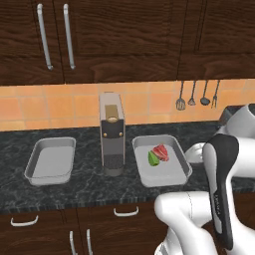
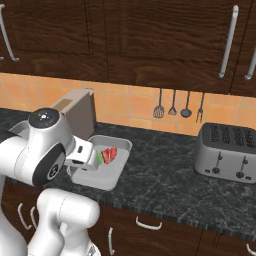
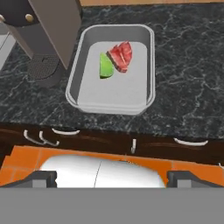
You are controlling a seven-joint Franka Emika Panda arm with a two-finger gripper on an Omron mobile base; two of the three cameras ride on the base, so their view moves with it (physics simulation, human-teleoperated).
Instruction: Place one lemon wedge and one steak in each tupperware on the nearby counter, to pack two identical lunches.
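Two light-grey tupperware trays sit on the dark speckled counter [image 1: 89,191]. The left tupperware [image 1: 50,162] holds nothing. The right tupperware [image 1: 167,172] [image 2: 100,177] [image 3: 113,92] holds a green lemon wedge [image 1: 153,158] [image 2: 100,157] [image 3: 105,66] and, touching it, a red steak [image 1: 161,152] [image 2: 110,154] [image 3: 121,56]. My gripper [image 3: 113,177] hangs above the counter's front edge, short of the right tray. Its jaws are open wide and nothing is between them.
A tall grey-brown box appliance [image 1: 111,134] [image 2: 77,112] [image 3: 48,35] stands between the trays. A silver toaster [image 2: 227,152] sits far right. Utensils [image 1: 196,94] [image 2: 177,105] hang on the orange tiled wall. Dark cabinets hang above, and drawers with silver handles [image 3: 65,131] sit below.
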